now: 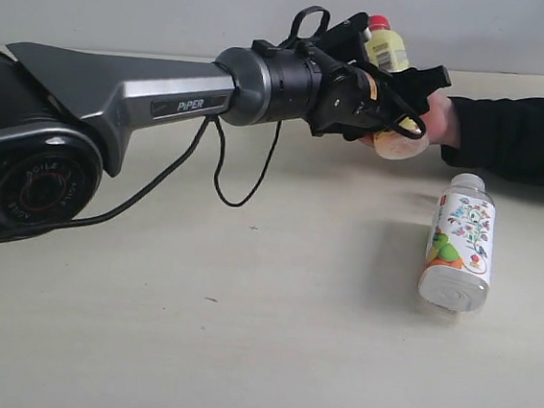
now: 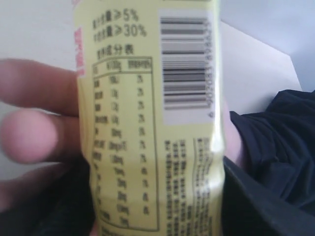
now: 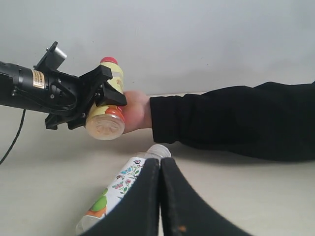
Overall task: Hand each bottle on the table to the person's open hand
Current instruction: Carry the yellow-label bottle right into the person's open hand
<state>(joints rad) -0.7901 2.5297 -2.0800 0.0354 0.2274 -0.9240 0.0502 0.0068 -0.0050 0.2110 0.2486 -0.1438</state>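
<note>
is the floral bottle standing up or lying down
Lying down: the floral bottle rests lengthwise on the table, its round end facing the camera.

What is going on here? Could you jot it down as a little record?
Left gripper: shut on yellow bottle
Yellow bottle: tilted, red cap uppermost, held off the table
Hand: right against the yellow bottle
Floral bottle: lying on its side on the table, untouched
Right gripper: shut, holding nothing, high above the table
Other bottles: none in view
</note>
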